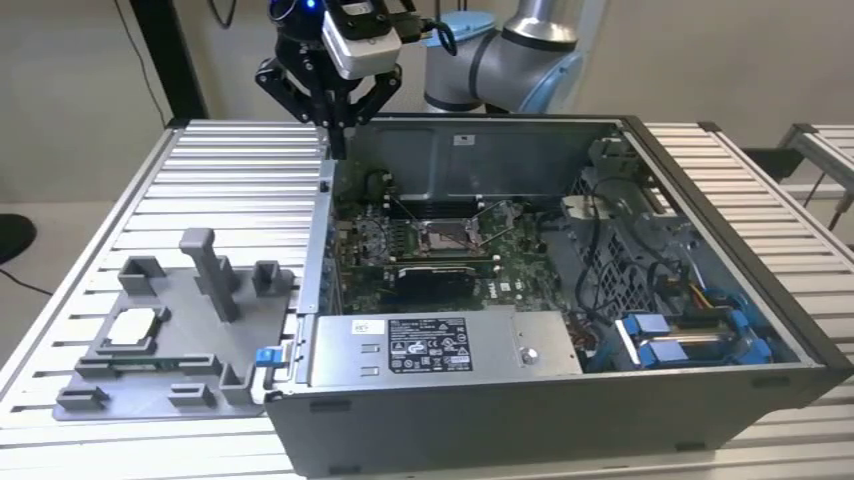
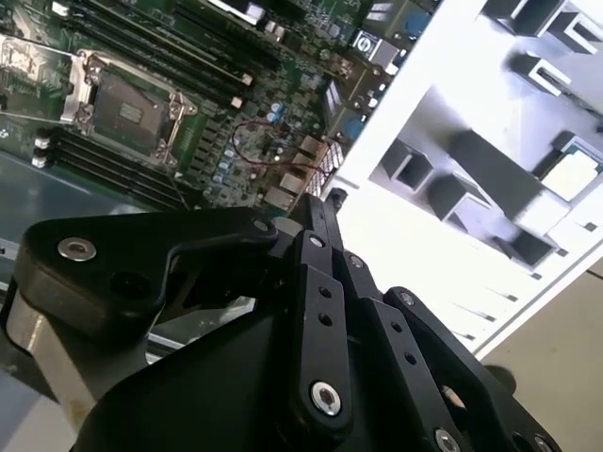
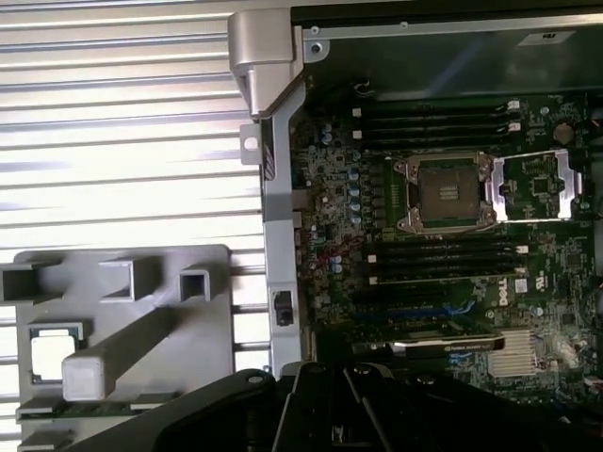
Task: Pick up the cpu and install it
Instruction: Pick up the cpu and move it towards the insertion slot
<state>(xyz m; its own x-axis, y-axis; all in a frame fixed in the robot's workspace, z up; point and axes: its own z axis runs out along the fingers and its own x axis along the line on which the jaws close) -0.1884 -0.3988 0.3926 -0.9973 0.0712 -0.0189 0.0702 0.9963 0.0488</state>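
Since the cpu (image 1: 134, 326) is bedded flat in a square recess of the tray (image 1: 187, 335), pale metal top upward, it is judged to be held against sliding and left free to be taken from above. The tray is set on the slatted table (image 1: 227, 170) just beside the open case (image 1: 534, 420), on the exterior view's left, so that the way to the board is made short. Inside the case the socket (image 1: 441, 237) is seen bare. In the first wrist view its load plate (image 3: 532, 184) is folded back to one side, by which the seat is laid open for the chip. The gripper (image 1: 334, 125) is held high over the rear corner of the case, above the wall that faces the tray. Its fingers are drawn together to a point, with nothing clasped between them. The cpu is thus found well apart from the gripper: lower, out on the tray toward the exterior view's left and nearer the front, untouched, with the tray's tall post (image 1: 200, 262) standing roughly between the two
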